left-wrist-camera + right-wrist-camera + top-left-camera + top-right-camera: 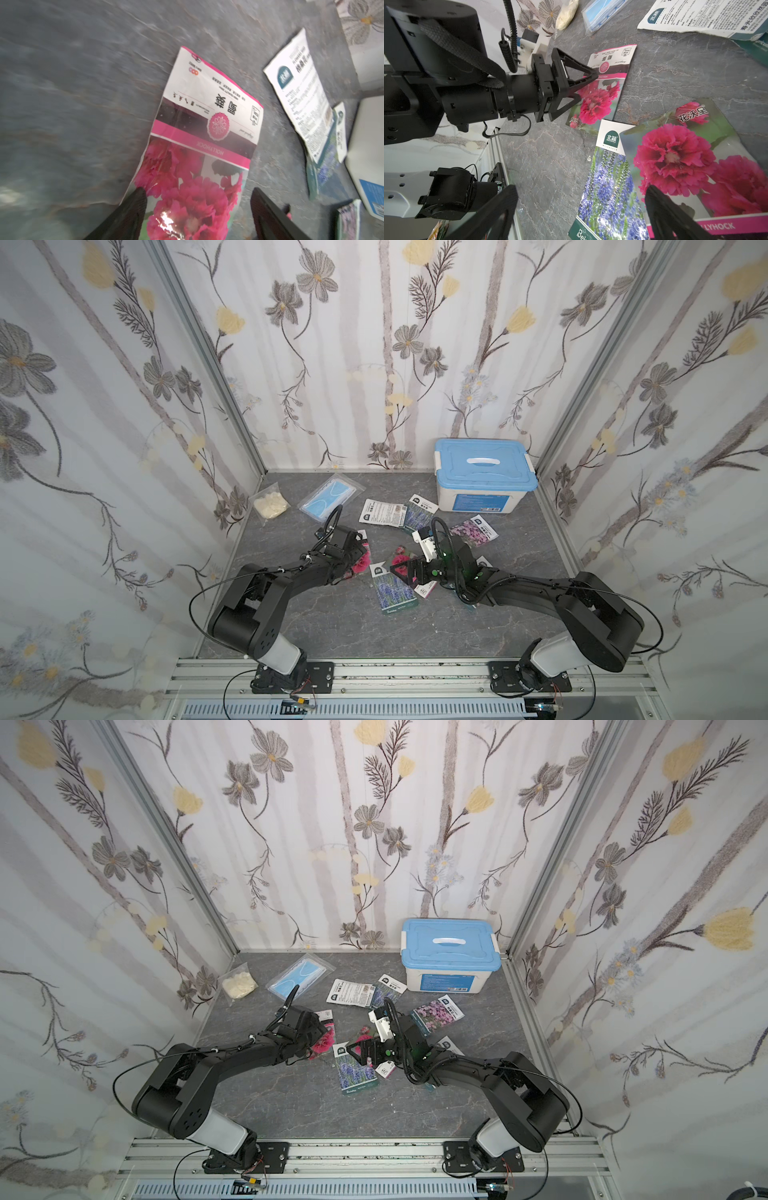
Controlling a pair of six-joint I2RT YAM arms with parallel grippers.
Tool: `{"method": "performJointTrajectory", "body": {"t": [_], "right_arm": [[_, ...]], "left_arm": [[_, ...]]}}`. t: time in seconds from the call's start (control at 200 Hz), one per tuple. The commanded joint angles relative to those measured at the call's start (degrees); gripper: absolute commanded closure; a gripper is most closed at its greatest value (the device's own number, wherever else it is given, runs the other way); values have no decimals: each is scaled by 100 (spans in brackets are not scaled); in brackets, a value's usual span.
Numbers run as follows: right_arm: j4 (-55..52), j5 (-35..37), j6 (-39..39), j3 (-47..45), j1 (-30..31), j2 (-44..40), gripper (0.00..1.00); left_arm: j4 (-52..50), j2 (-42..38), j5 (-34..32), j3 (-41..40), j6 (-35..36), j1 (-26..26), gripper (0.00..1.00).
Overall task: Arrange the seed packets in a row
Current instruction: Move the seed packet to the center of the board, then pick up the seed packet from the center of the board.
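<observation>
My left gripper (198,190) is open, and its fingers straddle the flower end of a red-pink hollyhock seed packet (207,124) lying flat at centre left (362,562). My right gripper (581,188) hangs open just above a lavender-blue packet (608,187) and a second red-pink packet (685,155) that partly overlaps it; in a top view the lavender packet (392,589) lies mid-table. Further back lie a white text-side packet (382,512) overlapping another lavender packet (419,508), and a pink-purple packet (473,530). Corners of other packets (484,562) peek from under the right arm.
A white box with a blue lid (484,472) stands at the back right. A clear bag with a blue face mask (330,497) and a clear bag of cream-coloured stuff (271,504) lie at the back left. Flowered walls enclose three sides.
</observation>
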Motion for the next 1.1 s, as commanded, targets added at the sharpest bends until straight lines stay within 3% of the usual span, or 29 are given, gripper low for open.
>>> {"method": "performJointTrajectory", "body": {"t": [0.0, 0.265, 0.48, 0.659, 1.094], "right_arm": [[301, -16, 97, 35, -4, 72, 3], [402, -2, 115, 258, -223, 356, 4], [431, -147, 165, 923, -232, 959, 7], [99, -251, 59, 1673, -232, 1638, 11], [-510, -392, 68, 2901, -565, 2755, 28]], "left_arm": [[-433, -18, 511, 222, -49, -144, 18], [-1708, -1287, -116, 615, 1312, -173, 15], [-1516, -484, -185, 1047, 2118, 6, 14], [-1155, -84, -43, 958, 2068, 259, 13], [33, -154, 703, -16, 2146, 554, 15]]}}
